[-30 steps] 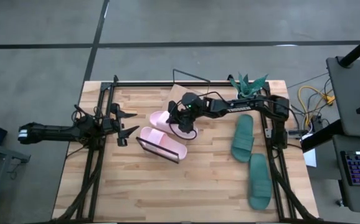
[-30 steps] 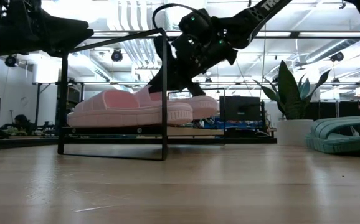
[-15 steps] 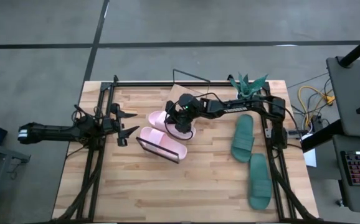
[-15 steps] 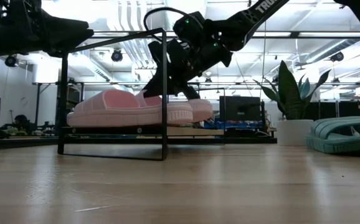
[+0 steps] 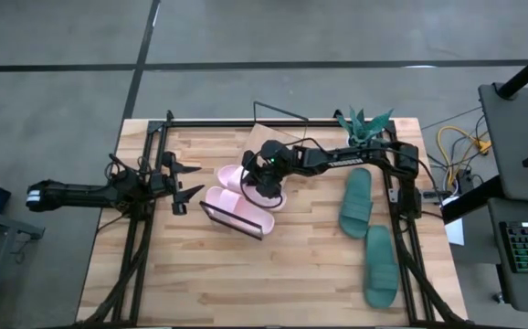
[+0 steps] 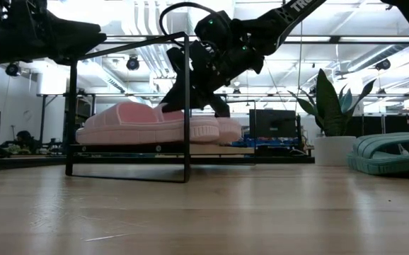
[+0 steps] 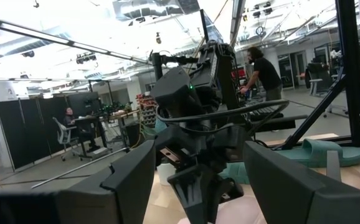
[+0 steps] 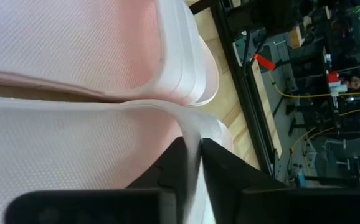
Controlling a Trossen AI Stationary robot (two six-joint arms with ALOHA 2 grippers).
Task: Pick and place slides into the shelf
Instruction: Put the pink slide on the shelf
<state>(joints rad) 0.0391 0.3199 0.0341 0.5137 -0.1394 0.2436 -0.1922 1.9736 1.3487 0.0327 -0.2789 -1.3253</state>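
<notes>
Two pale pink slides lie side by side: the near one [image 5: 237, 210] [image 6: 144, 122] rests sole-down on the shelf [image 5: 211, 214] [image 6: 187, 106], with the far one [image 5: 238, 175] [image 6: 226, 127] just behind it. My right gripper [image 5: 266, 189] [image 6: 194, 106] [image 8: 192, 168] is shut on the far pink slide at its right end. Two dark teal slides [image 5: 356, 201] [image 5: 381, 266] lie flat on the table's right side. My left gripper [image 5: 189, 179] [image 7: 198, 186] waits open at the table's left edge, facing the shelf. My right gripper pinches a thin raised pink edge [image 8: 191, 134] of the far pink slide between its two fingers [image 8: 174, 165], near that slide's right end. The fingers come slanting down from the table's right. The slide sits level beside the near pink slide; whether its sole rests on the shelf board I cannot tell.
A green potted plant [image 5: 364, 122] [image 6: 330, 117] stands at the table's far right. Black arm frames run along both table sides [image 5: 141, 238] [image 5: 408, 247]. Bare tabletop [image 5: 273, 274] stretches along the near side. People show in the room beyond the table [image 7: 264, 71].
My right gripper has moved a little toward the table's left and down, staying shut on the far pink slide. The slide has shifted left with it, closer in behind the near pink slide on the shelf.
</notes>
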